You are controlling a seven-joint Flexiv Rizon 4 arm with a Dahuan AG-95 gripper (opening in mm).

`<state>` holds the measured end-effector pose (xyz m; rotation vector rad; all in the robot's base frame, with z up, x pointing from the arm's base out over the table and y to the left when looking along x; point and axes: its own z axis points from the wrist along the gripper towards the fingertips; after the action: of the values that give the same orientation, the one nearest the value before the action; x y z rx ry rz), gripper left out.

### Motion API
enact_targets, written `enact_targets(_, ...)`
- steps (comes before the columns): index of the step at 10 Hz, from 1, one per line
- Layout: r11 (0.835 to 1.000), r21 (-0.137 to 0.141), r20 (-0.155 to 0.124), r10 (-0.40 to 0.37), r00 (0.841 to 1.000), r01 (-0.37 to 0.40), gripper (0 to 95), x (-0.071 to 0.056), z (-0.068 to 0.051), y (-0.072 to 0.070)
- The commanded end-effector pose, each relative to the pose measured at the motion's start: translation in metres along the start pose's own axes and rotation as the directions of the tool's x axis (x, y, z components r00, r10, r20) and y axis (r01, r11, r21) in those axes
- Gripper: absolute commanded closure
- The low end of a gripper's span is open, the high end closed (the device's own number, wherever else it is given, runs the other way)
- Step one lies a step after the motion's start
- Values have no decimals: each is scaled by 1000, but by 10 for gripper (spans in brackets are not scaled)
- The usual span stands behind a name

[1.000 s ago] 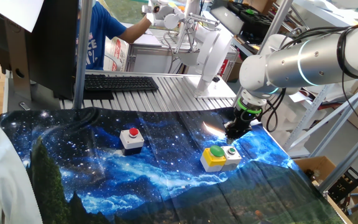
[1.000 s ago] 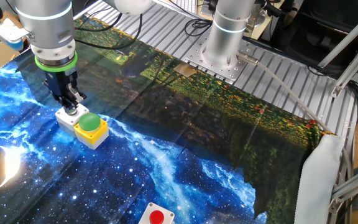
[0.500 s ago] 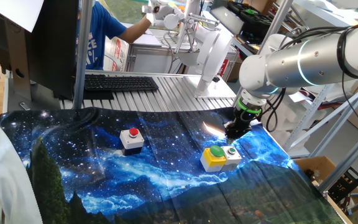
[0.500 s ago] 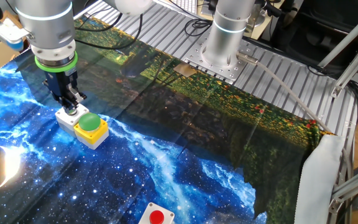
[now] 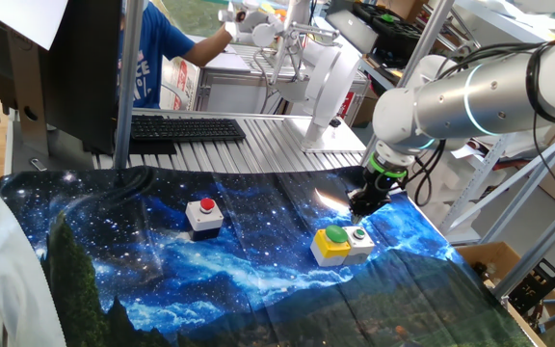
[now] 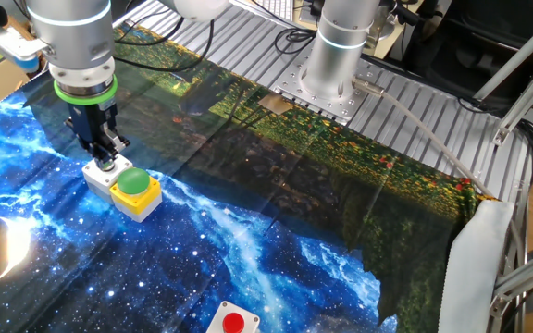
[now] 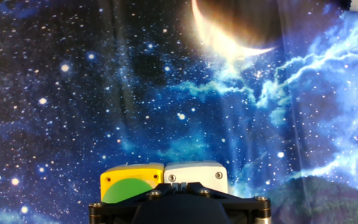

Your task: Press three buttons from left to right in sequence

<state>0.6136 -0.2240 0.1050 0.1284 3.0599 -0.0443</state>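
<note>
The red button [image 5: 206, 204] on its grey-white box stands at the left and also shows in the other fixed view [image 6: 233, 323]. The large green dome [image 5: 336, 234] on the yellow box [image 6: 142, 199] sits right beside the white box [image 5: 362, 247]. The small green cap [image 5: 359, 232] shows on that box in one fixed view. My gripper [image 5: 362, 208] hangs straight over the white box [image 6: 96, 176], fingertips together, shut on nothing. In the other fixed view the gripper [image 6: 106, 164] hides the small cap. In the hand view the gripper [image 7: 176, 184] covers the near part of the white box [image 7: 194, 170] and of the green dome [image 7: 128, 191].
A starry blue cloth [image 5: 162, 270] covers the table. A keyboard [image 5: 186, 128] lies on the ribbed metal surface behind it. The arm's base column [image 6: 336, 55] stands at the cloth's far edge. A person in blue [image 5: 157, 58] is behind the table.
The arm has shifted very slightly. The gripper stays over the white box, and the buttons have not moved.
</note>
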Motion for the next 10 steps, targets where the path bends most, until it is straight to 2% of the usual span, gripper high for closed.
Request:
enact_targets(1, 1000, -4, -6, 8, 1000, -8, 950, 0, 0, 1)
enact_targets(3, 1000, -1, -12, 19, 1000, -19, 950, 0, 0, 1)
enact_targets(5, 1000, -2, -24, -15, 1000, 15, 950, 0, 0, 1)
enact_targets(8, 998, -7, -10, -55, 998, 55, 950, 0, 0, 1)
enact_targets(10, 998, -25, -11, -61, 998, 61, 950, 0, 0, 1)
